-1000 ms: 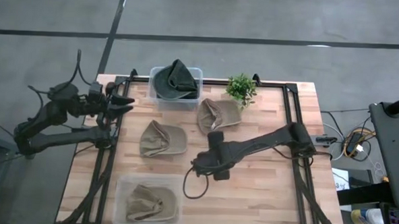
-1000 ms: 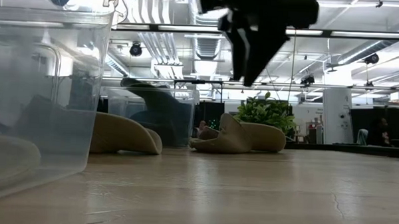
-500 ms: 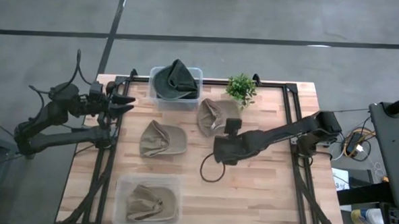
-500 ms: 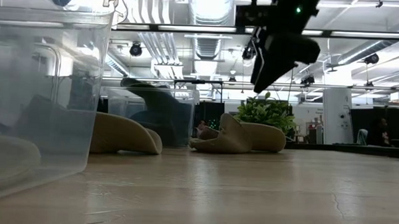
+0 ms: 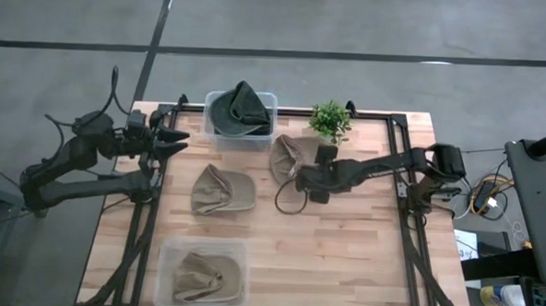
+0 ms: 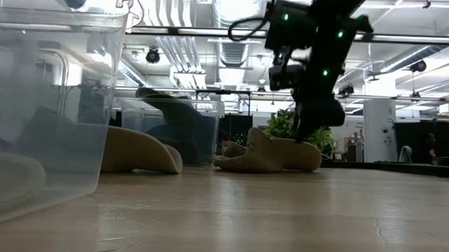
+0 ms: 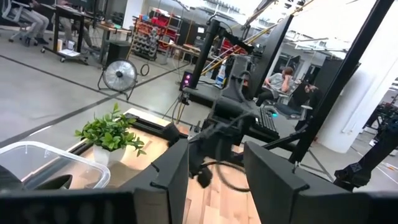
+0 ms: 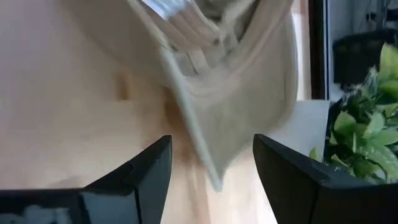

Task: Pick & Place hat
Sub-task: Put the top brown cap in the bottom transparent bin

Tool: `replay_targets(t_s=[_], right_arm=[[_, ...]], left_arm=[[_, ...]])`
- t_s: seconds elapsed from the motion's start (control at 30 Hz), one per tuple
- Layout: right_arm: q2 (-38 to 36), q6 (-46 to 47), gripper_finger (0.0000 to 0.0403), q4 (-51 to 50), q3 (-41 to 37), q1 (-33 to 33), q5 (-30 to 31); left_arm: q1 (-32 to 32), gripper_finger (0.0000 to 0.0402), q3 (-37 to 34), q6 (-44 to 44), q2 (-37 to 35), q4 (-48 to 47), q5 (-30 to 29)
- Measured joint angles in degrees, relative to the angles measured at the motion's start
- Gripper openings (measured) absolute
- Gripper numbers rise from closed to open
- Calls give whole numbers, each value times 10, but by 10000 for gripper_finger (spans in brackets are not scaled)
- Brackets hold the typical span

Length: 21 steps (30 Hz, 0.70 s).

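A tan hat [image 5: 291, 154] lies on the table beside a small potted plant [image 5: 331, 120]; it also shows in the low view [image 6: 272, 154]. My right gripper [image 5: 301, 177] hovers open just over its near edge, and in the right wrist view the hat [image 8: 242, 93] fills the space ahead of the spread fingers. A second tan hat [image 5: 221, 189] rests on the table's left half. My left gripper [image 5: 174, 138] waits open over the table's left edge, toward the far-left corner.
A clear bin [image 5: 241, 115] at the far edge holds a dark hat. Another clear bin [image 5: 201, 272] at the near edge holds a tan hat. The right arm's cable [image 5: 285, 204] loops over the table's middle. Bare wood lies on the table's near right.
My right gripper has travelled from the table's near middle toward the far edge, ending over the tan hat by the plant, and in the low view it has come down close to that hat. The hats have not moved.
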Motion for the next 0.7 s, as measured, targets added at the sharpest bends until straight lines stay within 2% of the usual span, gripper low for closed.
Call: replay_targets(t_s=[0.2,0.4,0.53,0.7], right_arm=[[4,-48,219,60,-24,-31,-23],[4,-44,201,77,-41,-44,-47],[5,-38,152,78,-52,-46,-52],[5,-20,45,78,-53,-45,-52]], left_arm=[[0,147,0,-1,9,0,0],[0,147,0,-1,14,1,0],[0,147,0,-1,18,1,0],[0,147,0,-2,24,1,0]])
